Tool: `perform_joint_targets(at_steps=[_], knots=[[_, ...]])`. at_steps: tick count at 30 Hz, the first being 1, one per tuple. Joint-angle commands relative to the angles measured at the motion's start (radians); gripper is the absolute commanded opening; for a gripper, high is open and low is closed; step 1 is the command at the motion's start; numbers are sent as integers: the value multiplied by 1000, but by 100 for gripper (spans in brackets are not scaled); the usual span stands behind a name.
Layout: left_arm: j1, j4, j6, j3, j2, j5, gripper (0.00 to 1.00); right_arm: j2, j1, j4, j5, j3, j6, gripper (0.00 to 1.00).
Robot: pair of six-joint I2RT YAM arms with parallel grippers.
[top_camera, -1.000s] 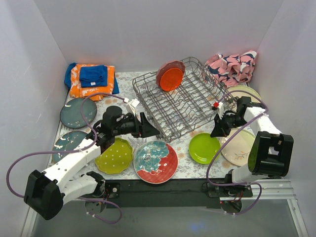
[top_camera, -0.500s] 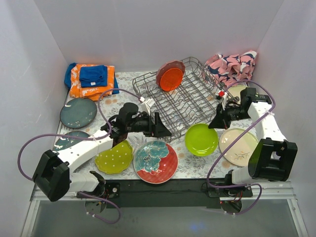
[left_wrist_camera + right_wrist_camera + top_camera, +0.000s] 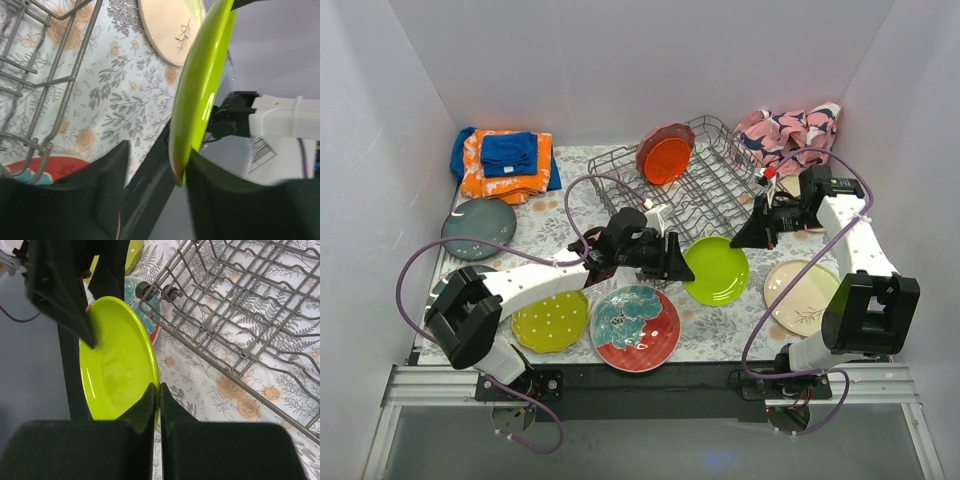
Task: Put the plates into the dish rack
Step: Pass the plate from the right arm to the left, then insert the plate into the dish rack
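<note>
Our right gripper (image 3: 156, 390) pinched the lime plate (image 3: 715, 272) by its rim, tilted to its left. There our left gripper (image 3: 157, 152) straddled the opposite rim, jaws apart, not gripping. We saw the dish rack (image 3: 692, 212) just beyond both.

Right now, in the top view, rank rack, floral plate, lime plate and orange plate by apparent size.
1. rack
2. floral plate
3. lime plate
4. orange plate. Both are tilted and the orange one sits farther back.
</note>
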Motion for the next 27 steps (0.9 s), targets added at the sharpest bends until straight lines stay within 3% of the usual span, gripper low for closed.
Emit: perform_joint_targets(at_steps=[1,3,5,7,8,9,12,17,20,25,27], knots=[[-9,-2,17,54,1,-47,33,7,5,-35,-86,30,10,1],[-9,-28,35,74,6,-66,20,10,5,-35,-96,22,5,1],[-9,-59,64,83,-2,-98,0,12,8,-36,-119,19,-4,1],[-7,-89,85,80,-37,-186,0,5,13,-36,-142,18,-2,3],[2,-94,107,76,-54,-213,0,1,13,-35,-150,19,-6,13],[9,-96,113,62,-68,-233,0,-8,13,-29,-150,22,-9,39],[66,-116,142,59,-121,-264,0,-11,8,-18,-143,38,-9,68],[198,-192,220,135,-149,-296,0,-24,-68,55,-106,42,36,76],[262,-203,299,192,-137,-361,0,-59,-107,224,-17,-30,183,76],[324,-200,438,342,12,-428,0,-200,-107,609,143,-230,431,77],[327,-200,475,437,78,-481,0,-252,-107,694,193,-301,453,77]])
